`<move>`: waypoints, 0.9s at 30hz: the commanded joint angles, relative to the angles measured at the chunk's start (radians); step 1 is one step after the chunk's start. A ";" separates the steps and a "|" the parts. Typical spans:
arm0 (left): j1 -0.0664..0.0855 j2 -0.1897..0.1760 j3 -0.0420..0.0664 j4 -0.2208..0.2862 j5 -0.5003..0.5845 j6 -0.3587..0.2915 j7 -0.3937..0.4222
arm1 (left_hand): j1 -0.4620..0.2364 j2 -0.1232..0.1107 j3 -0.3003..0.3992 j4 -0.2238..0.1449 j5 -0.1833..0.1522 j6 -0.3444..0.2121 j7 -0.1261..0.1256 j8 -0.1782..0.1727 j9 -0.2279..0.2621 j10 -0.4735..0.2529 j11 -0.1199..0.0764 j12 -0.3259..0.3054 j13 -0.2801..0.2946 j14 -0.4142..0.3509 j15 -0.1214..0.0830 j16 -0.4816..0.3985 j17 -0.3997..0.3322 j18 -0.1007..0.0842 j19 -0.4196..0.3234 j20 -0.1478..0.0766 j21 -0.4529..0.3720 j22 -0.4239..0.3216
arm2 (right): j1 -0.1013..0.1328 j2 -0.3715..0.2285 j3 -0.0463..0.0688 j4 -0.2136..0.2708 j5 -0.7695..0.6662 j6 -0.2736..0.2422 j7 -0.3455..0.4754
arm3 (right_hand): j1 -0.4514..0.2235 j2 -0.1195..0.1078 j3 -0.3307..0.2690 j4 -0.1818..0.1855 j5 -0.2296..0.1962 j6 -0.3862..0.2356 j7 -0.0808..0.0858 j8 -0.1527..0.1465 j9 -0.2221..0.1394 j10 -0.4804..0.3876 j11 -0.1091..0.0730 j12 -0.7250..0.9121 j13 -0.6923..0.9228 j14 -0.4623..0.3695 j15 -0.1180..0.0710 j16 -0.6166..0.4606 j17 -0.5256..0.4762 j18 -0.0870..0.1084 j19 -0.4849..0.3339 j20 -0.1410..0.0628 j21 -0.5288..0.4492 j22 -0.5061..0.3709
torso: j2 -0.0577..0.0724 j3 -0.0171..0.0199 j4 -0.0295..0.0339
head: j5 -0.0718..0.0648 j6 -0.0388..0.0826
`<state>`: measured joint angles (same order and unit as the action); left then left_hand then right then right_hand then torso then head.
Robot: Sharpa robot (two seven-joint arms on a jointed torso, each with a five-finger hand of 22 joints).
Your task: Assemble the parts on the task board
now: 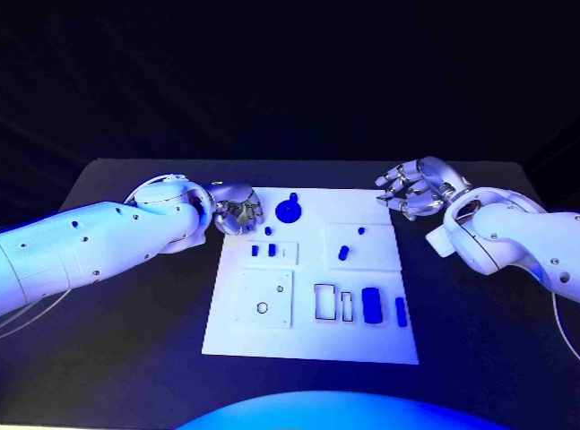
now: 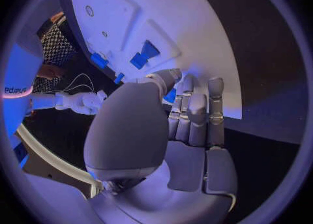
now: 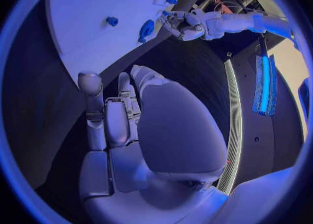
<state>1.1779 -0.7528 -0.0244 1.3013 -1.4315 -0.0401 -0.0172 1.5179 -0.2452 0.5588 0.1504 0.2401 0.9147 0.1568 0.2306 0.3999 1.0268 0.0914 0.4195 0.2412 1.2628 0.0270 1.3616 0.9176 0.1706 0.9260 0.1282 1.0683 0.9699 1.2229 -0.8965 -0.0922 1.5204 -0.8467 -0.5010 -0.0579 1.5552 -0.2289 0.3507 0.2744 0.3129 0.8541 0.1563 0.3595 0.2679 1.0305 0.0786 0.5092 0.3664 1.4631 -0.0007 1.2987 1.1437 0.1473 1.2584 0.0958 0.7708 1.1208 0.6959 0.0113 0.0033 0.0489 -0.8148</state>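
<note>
We held both robot hands, left (image 1: 234, 208) and right (image 1: 417, 188), empty above the board (image 1: 312, 345), fingers loosely curled; next came reaching for the round part (image 1: 290, 211) at upper centre.

I see a matt white board (image 1: 313, 340) on a matt black table (image 1: 497, 358) — hands (image 1: 236, 208) shiny metal.

You can tell that the left hand (image 1: 236, 208) at the board's (image 1: 238, 336) far left corner doesn't touch the round part (image 1: 290, 211) beside it, though its curled fingers (image 2: 195, 114) cover the board edge, and the small parts (image 1: 271, 250) are easy to make out.
</note>
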 commanded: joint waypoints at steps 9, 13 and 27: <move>0.000 -0.089 0.017 0.010 0.725 -0.149 0.114 | -0.019 0.002 0.047 -0.040 0.003 0.027 0.011 0.020 0.002 -0.028 0.015 0.017 0.007 -0.261 0.013 -0.236 -0.351 0.011 -0.151 0.013 -0.079 -0.050 | -0.001 0.020 -0.001 0.004 -0.525 0.187 -0.060 | -0.075 -0.064 0.133 -0.081 -0.055 0.062 0.004 -0.059 -0.021 0.043 0.016 -0.281 -0.216 0.023 0.011 0.030 0.033 -0.014 0.017 0.010 0.079 0.081 | 0.000 0.0011 -0.0003 | -0.045 0.019; 0.000 -0.124 0.019 0.036 1.027 -0.106 0.175 | -0.018 0.010 0.048 -0.053 0.004 0.019 0.017 0.019 0.001 -0.034 0.020 0.021 0.005 -0.277 0.016 -0.272 -0.372 0.011 -0.164 0.017 -0.088 -0.053 | -0.003 0.036 -0.003 0.002 -0.632 0.209 -0.092 | -0.091 -0.064 0.113 -0.099 -0.064 0.062 0.002 -0.069 -0.023 0.030 0.021 -0.306 -0.238 0.029 0.016 0.046 0.055 -0.018 0.030 0.014 0.102 0.096 | 0.000 0.0004 0.0006 | -0.065 0.026; -0.001 -0.185 0.020 0.150 1.219 -0.021 0.271 | -0.052 0.012 0.009 -0.048 0.005 0.000 0.021 0.017 0.000 -0.057 0.026 0.022 0.000 -0.285 0.025 -0.289 -0.385 0.011 -0.173 0.029 -0.126 -0.076 | -0.028 0.069 -0.007 0.006 -0.775 0.246 -0.141 | -0.102 -0.062 0.094 -0.117 -0.079 0.079 0.000 -0.071 -0.021 0.052 0.018 -0.309 -0.250 0.042 0.016 0.082 0.103 -0.028 0.061 0.015 0.165 0.131 | 0.000 -0.0030 0.0023 | -0.097 0.025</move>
<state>1.1770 -0.9367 -0.0052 1.4429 -0.2916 -0.0976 0.2004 1.4756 -0.2367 0.5736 0.1008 0.2401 0.9214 0.1803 0.2478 0.4003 0.9791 0.1179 0.4407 0.2423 0.9826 0.0501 1.0762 0.5338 0.1700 0.7557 0.1551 0.9468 0.8948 1.1965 -0.8292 -0.0992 1.5248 -1.5500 -0.2943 -0.1707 1.4592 -0.2908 0.4488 0.1571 0.2381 0.9289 0.1571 0.2939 0.2462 1.0775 0.0967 0.2062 0.1175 1.4665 0.0109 1.3772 1.2457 0.1310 1.3114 0.1094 0.9320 1.2512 0.6961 0.0087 0.0053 -0.0468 -0.7886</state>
